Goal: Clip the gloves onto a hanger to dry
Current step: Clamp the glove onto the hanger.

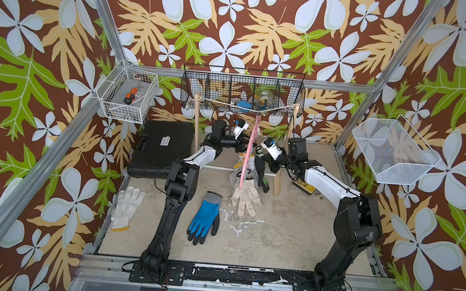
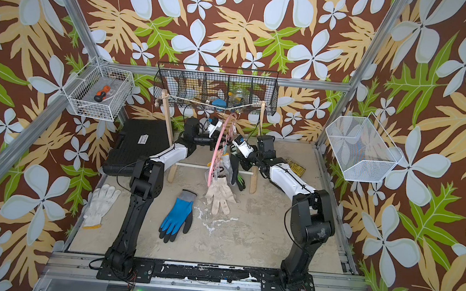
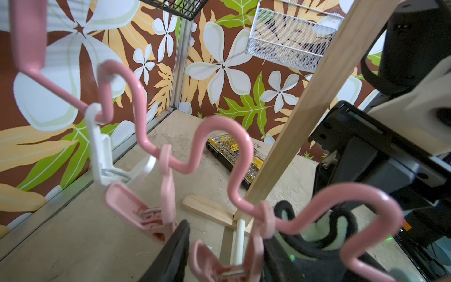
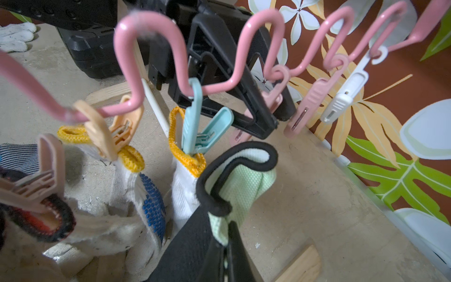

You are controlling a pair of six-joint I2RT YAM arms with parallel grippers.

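The pink hanger (image 1: 250, 144) (image 2: 217, 147) hangs edge-on from the rack's string. In the right wrist view several gloves hang from its clips: two white ones with yellow cuffs (image 4: 188, 161) under an orange clip (image 4: 109, 131) and a teal clip (image 4: 195, 122). My left gripper (image 3: 225, 244) (image 1: 245, 141) has a finger on each side of a pink clip (image 3: 219, 266), closing on its handles. My right gripper (image 4: 225, 227) (image 1: 258, 155) is shut on the cuff of the green-and-black glove (image 4: 241, 185), held up just below that clip. A blue-and-black glove (image 1: 204, 218) and a white glove (image 1: 126, 206) lie on the floor.
The wooden rack's posts stand on either side of the hanger. A black tool case (image 1: 163, 146) lies at back left and a yellow bit box (image 3: 234, 151) at back right. Wire baskets (image 1: 242, 90) (image 1: 127, 95) (image 1: 393, 153) hang on the walls.
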